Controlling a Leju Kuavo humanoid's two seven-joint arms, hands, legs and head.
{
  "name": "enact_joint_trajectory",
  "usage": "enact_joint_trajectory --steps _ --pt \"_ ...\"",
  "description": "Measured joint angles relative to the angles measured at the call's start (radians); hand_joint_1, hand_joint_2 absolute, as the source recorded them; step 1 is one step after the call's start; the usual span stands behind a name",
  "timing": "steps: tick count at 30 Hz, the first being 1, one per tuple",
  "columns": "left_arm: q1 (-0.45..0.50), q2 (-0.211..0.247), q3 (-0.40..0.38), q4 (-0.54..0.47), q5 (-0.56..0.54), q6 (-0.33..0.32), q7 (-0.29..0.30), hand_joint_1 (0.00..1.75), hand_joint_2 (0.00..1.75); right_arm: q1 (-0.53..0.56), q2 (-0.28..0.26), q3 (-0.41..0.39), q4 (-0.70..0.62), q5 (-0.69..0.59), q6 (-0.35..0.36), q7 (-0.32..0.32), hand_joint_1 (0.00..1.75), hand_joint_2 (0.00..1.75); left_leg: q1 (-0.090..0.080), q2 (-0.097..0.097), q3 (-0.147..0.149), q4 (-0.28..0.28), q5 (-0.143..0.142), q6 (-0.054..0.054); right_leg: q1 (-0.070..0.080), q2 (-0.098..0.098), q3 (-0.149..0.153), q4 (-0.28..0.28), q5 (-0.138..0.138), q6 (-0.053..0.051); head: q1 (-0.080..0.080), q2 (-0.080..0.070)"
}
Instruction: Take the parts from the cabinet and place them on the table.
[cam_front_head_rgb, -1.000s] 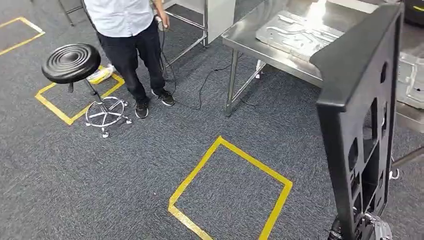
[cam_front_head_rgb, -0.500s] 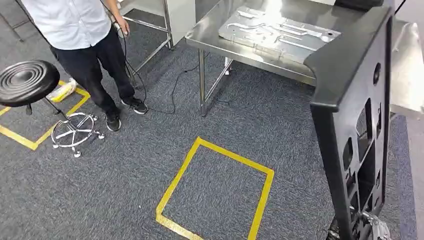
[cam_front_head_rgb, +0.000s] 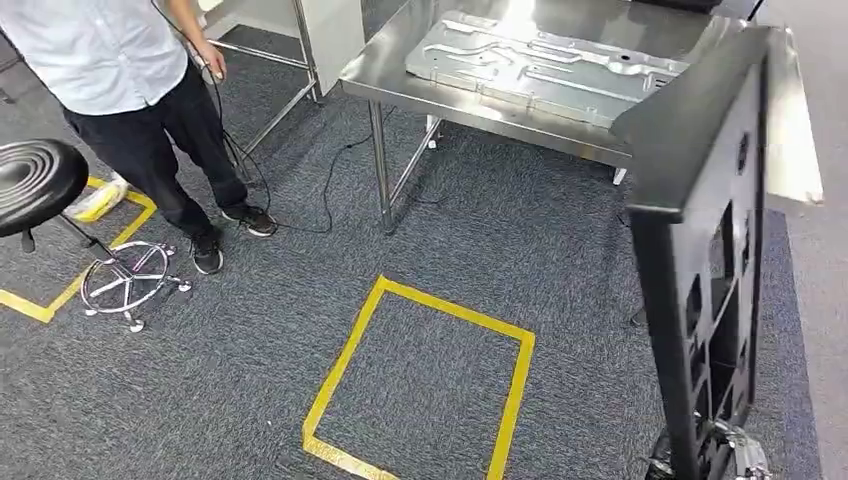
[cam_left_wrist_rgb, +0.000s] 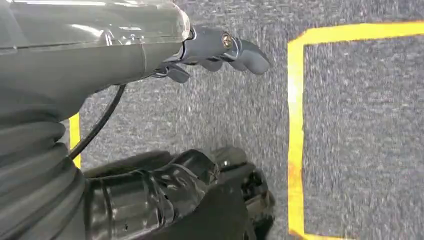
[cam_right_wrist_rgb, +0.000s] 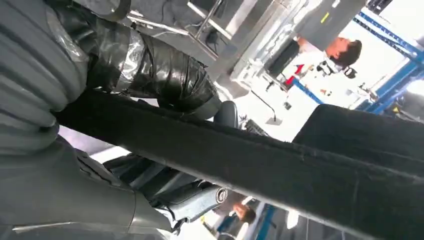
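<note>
A: Diff vs half a second ago?

B: Whole head view has shifted, so that's my camera turning, not the things. Steel bench (cam_front_head_rgb: 470, 95) sits more central at 12 o'clock now; the grey stamped plate (cam_front_head_rgb: 545, 62) lies flat on it. Person (cam_front_head_rgb: 120, 70) and black stool (cam_front_head_rgb: 35, 175) have slid toward 10 and 9 o'clock. Yellow tape square (cam_front_head_rgb: 420, 385) on the carpet at 6 o'clock.

A: The part?

B: Black panel (cam_front_head_rgb: 705, 250), upright at 3 o'clock, in my right hand (cam_right_wrist_rgb: 150, 70). It overlaps the bench's right end in the picture; can't tell if it touches.

A: Fingers?

B: Right wrist view shows what the head view doesn't: thumb and fingers (cam_right_wrist_rgb: 195, 192) wrapped on opposite sides of the panel's edge, clamped. Left wrist view: left hand (cam_left_wrist_rgb: 220, 50) hangs over carpet, holding nothing, fingers loosely curled, a tape corner beside it.
</note>
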Motion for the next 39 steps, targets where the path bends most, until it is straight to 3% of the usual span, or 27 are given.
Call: enact_joint_trajectory --steps 1,2,4,5,6,7,9,10,11,13,16,17,19,20,21,22,24,25,26,29,31,32,34,35,36,38,39 --pt "0.000 0.000 0.000 0.000 -0.001 -0.003 -0.002 0.00 1.75 0.000 -0.001 0.003 0.001 0.002 0.000 0.003 1.75 1.75 0.004 -0.001 -0.004 0.019 -0.015 -0.001 0.000 -0.003 0.003 -0.005 0.002 -0.004 0.000 0.000" --pt "0.000 0.000 0.000 0.000 -0.002 -0.009 -0.002 0.00 1.75 -0.001 -0.002 0.007 0.002 0.009 0.000 0.009 1.75 1.75 0.002 -0.001 -0.030 0.072 -0.052 0.000 0.001 -0.004 0.003 -0.005 0.001 -0.013 -0.002 0.000" --pt "0.001 0.000 0.000 0.000 -0.003 -0.016 -0.002 0.00 1.75 -0.002 -0.002 0.011 0.008 0.031 0.000 0.019 1.75 1.75 0.003 -0.001 -0.111 0.240 -0.133 -0.002 0.006 -0.005 0.001 -0.003 -0.002 -0.019 -0.002 0.000" --pt "0.003 0.001 0.000 0.000 -0.003 -0.017 -0.002 0.00 1.75 -0.002 -0.002 0.011 0.010 0.042 0.000 0.022 1.75 1.75 0.003 -0.001 -0.142 0.303 -0.149 -0.004 0.008 -0.005 0.000 -0.001 -0.002 -0.020 -0.002 0.000" --pt "0.005 0.000 0.000 0.000 -0.003 -0.018 -0.002 0.00 1.75 -0.002 -0.002 0.011 0.013 0.052 0.000 0.024 1.75 1.75 0.003 -0.001 -0.151 0.315 -0.135 -0.004 0.009 -0.003 0.000 0.002 -0.004 -0.021 -0.002 0.000" --pt "0.005 0.001 0.000 0.000 -0.003 -0.019 -0.002 0.00 1.75 -0.002 -0.002 0.011 0.016 0.060 0.000 0.024 1.75 1.75 0.003 -0.001 -0.137 0.281 -0.103 -0.002 0.010 -0.002 0.000 0.006 -0.006 -0.022 -0.002 0.000" --pt "0.004 0.001 0.000 0.000 -0.004 -0.029 -0.002 0.00 1.75 -0.004 -0.002 0.010 0.021 0.077 0.000 0.035 1.75 1.75 0.003 -0.001 -0.059 0.110 -0.005 0.006 0.011 0.001 0.003 0.014 -0.012 -0.018 -0.002 0.000" --pt "0.004 0.001 0.000 0.000 -0.006 -0.034 -0.002 0.00 1.75 -0.006 -0.002 0.010 0.024 0.078 0.000 0.042 1.75 1.75 0.002 -0.003 -0.029 0.037 0.012 0.012 0.011 0.001 0.003 0.017 -0.016 -0.015 -0.002 0.000" --pt "0.003 0.001 0.000 0.000 -0.007 -0.035 -0.002 0.00 1.75 -0.008 -0.002 0.010 0.026 0.077 0.000 0.047 1.75 1.75 -0.004 -0.003 -0.023 0.021 0.000 0.012 0.019 0.002 0.000 0.025 -0.020 -0.009 -0.002 0.000" --pt "0.002 0.002 0.000 0.000 -0.010 -0.038 -0.006 0.00 1.75 -0.008 -0.002 0.012 0.031 0.057 0.000 0.053 1.75 1.75 -0.005 -0.004 -0.028 0.022 0.002 0.019 0.014 0.002 -0.001 0.020 -0.019 0.000 -0.001 0.000" --pt "0.005 0.001 0.000 0.000 -0.013 -0.039 -0.009 0.00 1.75 -0.007 -0.004 0.020 0.033 0.040 0.000 0.057 1.75 1.75 0.002 -0.002 -0.011 0.002 0.013 0.038 0.011 0.000 -0.002 0.038 -0.030 0.018 0.000 0.000" --pt "0.005 0.001 0.000 0.000 -0.014 -0.039 -0.010 0.00 1.75 -0.009 -0.005 0.021 0.033 0.040 0.000 0.057 1.75 1.75 0.002 0.000 -0.008 0.000 0.013 0.043 0.010 -0.001 -0.024 0.082 -0.059 0.023 0.000 0.000" --pt "0.005 0.001 0.000 0.000 -0.017 -0.039 -0.011 0.00 1.75 -0.009 -0.009 0.023 0.034 0.040 0.000 0.056 1.75 1.75 0.002 0.003 -0.005 0.001 0.010 0.046 0.004 -0.001 -0.102 0.232 -0.127 0.032 0.000 0.000" --pt "0.005 0.001 0.000 0.000 -0.017 -0.039 -0.011 0.00 1.75 -0.009 -0.010 0.024 0.037 0.040 0.000 0.056 1.75 1.75 0.002 0.004 -0.004 0.001 0.007 0.046 0.002 -0.001 -0.136 0.292 -0.142 0.035 0.000 0.000" --pt "0.006 0.001 0.000 0.000 -0.017 -0.039 -0.011 0.00 1.75 -0.009 -0.011 0.024 0.040 0.040 0.000 0.056 1.75 1.75 0.002 0.004 -0.001 0.001 0.004 0.045 0.000 -0.001 -0.154 0.315 -0.136 0.037 0.000 0.000" --pt "0.007 0.001 0.000 0.000 -0.016 -0.039 -0.011 0.00 1.75 -0.009 -0.012 0.024 0.042 0.038 0.000 0.057 1.75 1.75 0.002 0.003 0.006 0.001 0.000 0.043 -0.004 -0.002 -0.147 0.289 -0.102 0.039 0.000 0.000" --pt "0.007 0.000 0.000 0.000 -0.016 -0.040 -0.011 0.00 1.75 -0.009 -0.017 0.027 0.042 0.038 0.000 0.060 1.75 1.75 0.004 0.002 0.024 0.001 -0.012 0.037 -0.007 -0.004 -0.076 0.135 -0.004 0.038 0.000 0.000" --pt "0.008 0.000 0.000 0.000 -0.016 -0.042 -0.011 0.00 1.75 -0.009 -0.018 0.028 0.042 0.037 0.000 0.060 1.75 1.75 0.004 0.002 0.024 0.001 -0.019 0.033 -0.007 -0.008 -0.042 0.053 0.028 0.035 0.000 0.000" --pt "0.006 0.000 0.000 0.000 -0.016 -0.042 -0.011 0.00 1.75 -0.011 -0.019 0.028 0.043 0.037 0.000 0.061 1.75 1.75 -0.002 0.003 0.026 0.003 -0.024 0.024 0.001 -0.008 -0.029 0.040 0.005 0.030 0.000 0.000" --pt "0.004 0.000 0.000 0.000 -0.015 -0.042 -0.012 0.00 1.75 -0.008 -0.021 0.032 0.042 0.036 0.000 0.063 1.75 1.75 -0.002 0.004 0.033 -0.008 -0.028 0.009 0.007 -0.004 -0.029 0.031 -0.003 0.013 -0.002 0.000" --pt "0.003 0.000 0.000 0.000 -0.015 -0.043 -0.013 0.00 1.75 -0.008 -0.021 0.034 0.042 0.036 0.000 0.063 1.75 1.75 0.001 0.006 0.042 -0.005 -0.040 -0.003 -0.002 -0.003 -0.016 0.017 -0.003 -0.003 -0.002 0.000" --pt "0.003 0.001 0.000 0.000 -0.015 -0.043 -0.013 0.00 1.75 -0.009 -0.021 0.034 0.042 0.036 0.000 0.063 1.75 1.75 0.001 0.005 0.028 0.034 -0.059 -0.004 -0.001 -0.004 -0.008 0.014 -0.008 -0.010 -0.002 0.000" --pt "0.003 0.001 0.000 0.000 -0.015 -0.043 -0.014 0.00 1.75 -0.010 -0.021 0.038 0.042 0.036 0.000 0.063 1.75 1.75 0.000 0.004 -0.061 0.194 -0.124 -0.004 0.004 -0.007 -0.002 0.014 -0.015 -0.020 -0.002 0.000" --pt "0.004 0.001 0.000 0.000 -0.015 -0.043 -0.014 0.00 1.75 -0.010 -0.022 0.039 0.042 0.036 0.000 0.063 1.75 1.75 0.000 0.004 -0.107 0.267 -0.144 -0.004 0.006 -0.007 0.001 0.014 -0.018 -0.024 -0.002 0.000" --pt "0.007 0.001 0.000 0.000 -0.015 -0.043 -0.013 0.00 1.75 -0.010 -0.023 0.041 0.043 0.036 0.000 0.063 1.75 1.75 0.000 0.004 -0.144 0.314 -0.143 -0.003 0.009 -0.006 0.007 0.014 -0.023 -0.027 -0.002 0.000" --pt "0.010 0.001 0.000 0.000 -0.015 -0.043 -0.013 0.00 1.75 -0.009 -0.023 0.043 0.045 0.036 0.000 0.063 1.75 1.75 0.000 0.004 -0.147 0.277 -0.083 0.002 0.012 0.000 0.019 0.014 -0.032 -0.027 -0.002 0.000" --pt "0.010 0.002 0.000 0.000 -0.015 -0.043 -0.013 0.00 1.75 -0.010 -0.023 0.044 0.045 0.036 0.000 0.063 1.75 1.75 -0.001 0.004 -0.115 0.179 -0.011 0.008 0.014 0.002 0.033 0.014 -0.039 -0.026 -0.002 0.000"
